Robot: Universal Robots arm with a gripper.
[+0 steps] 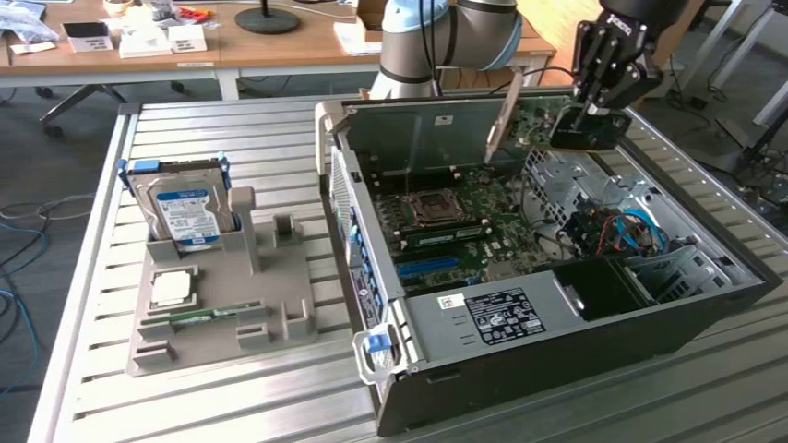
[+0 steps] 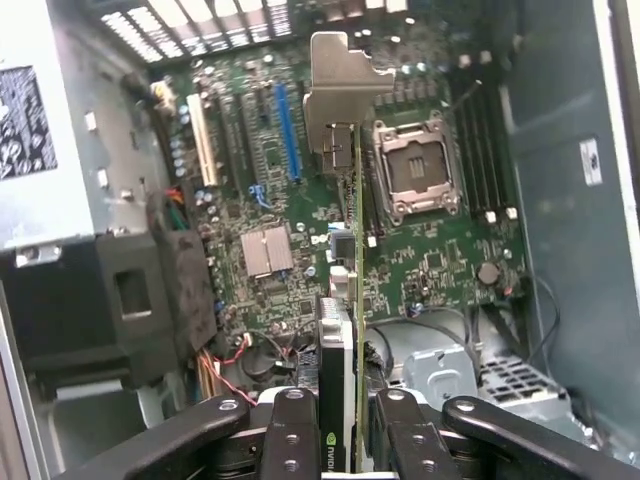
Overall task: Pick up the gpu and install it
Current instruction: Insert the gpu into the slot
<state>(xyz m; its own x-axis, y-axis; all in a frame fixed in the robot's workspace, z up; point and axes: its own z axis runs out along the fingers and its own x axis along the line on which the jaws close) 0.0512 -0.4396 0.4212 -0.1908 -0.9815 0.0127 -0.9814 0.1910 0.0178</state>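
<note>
One black two-finger gripper (image 1: 581,118) hangs above the open black metal computer case (image 1: 591,369). Its jaws are clenched on the thin flat dark gpu card (image 1: 540,120). The card stands on its edge between the black fingers (image 2: 290,440), with one finger pressing on each face. The silver metal bracket (image 2: 343,90) of the card is at the end far from the jaws. The gpu card is held in the air over the case, higher than the rim of the case.

Lower than the jaws and off toward the exterior view's left, inside the case, lies the green motherboard (image 2: 440,260). On it are a square silver processor socket (image 2: 415,170) and a long blue slot (image 2: 288,130).

Several other parts are well apart from the jaws, toward the exterior view's left. There a grey plastic holder (image 1: 265,305) rests on the slatted metal table (image 1: 221,406). It carries an upright silver hard drive with a blue-white label (image 1: 185,217), a square silver processor chip (image 1: 173,288) and a small narrow green memory stick (image 1: 203,316).
</note>
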